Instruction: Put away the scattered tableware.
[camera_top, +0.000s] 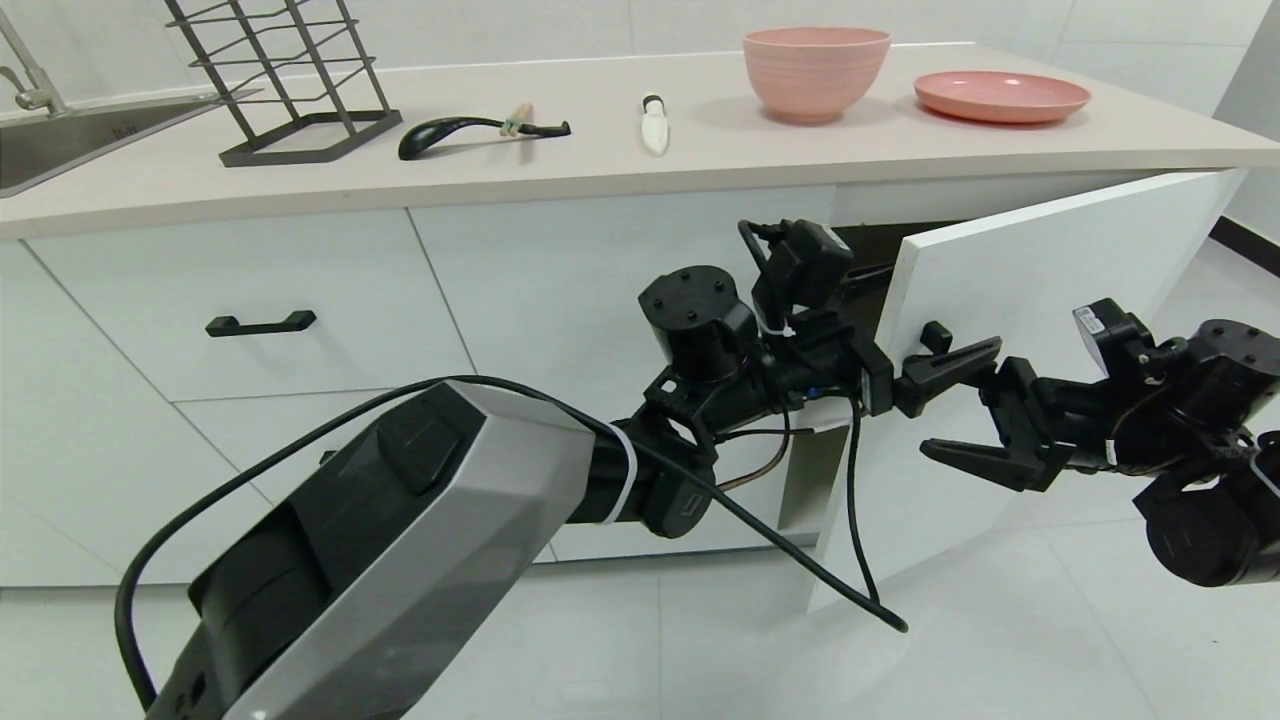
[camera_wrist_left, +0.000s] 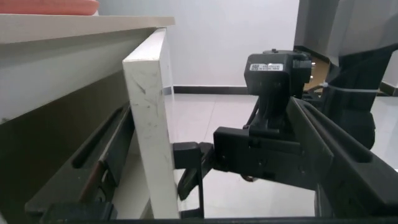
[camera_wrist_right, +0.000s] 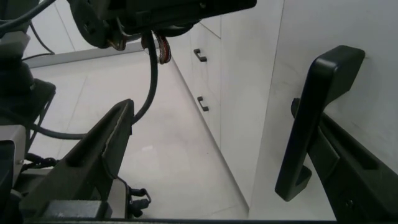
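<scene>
On the counter stand a pink bowl (camera_top: 815, 70) and a pink plate (camera_top: 1000, 96). Further left lie a white spoon (camera_top: 654, 126), a black ladle (camera_top: 440, 133) and chopsticks (camera_top: 517, 120). Below the plate, a white cabinet door (camera_top: 1050, 280) stands swung out. My left gripper (camera_top: 882, 375) is open at the door's free edge (camera_wrist_left: 151, 124), which runs between its fingers. My right gripper (camera_top: 955, 415) is open in front of the door. The black door handle (camera_wrist_right: 317, 124) lies between its fingers, close against one of them.
A black wire dish rack (camera_top: 290, 90) and a sink (camera_top: 70, 140) are at the counter's left end. White drawers with black handles (camera_top: 260, 323) fill the front below. The floor is pale tile. My left arm's cable (camera_top: 850, 560) hangs beside the door.
</scene>
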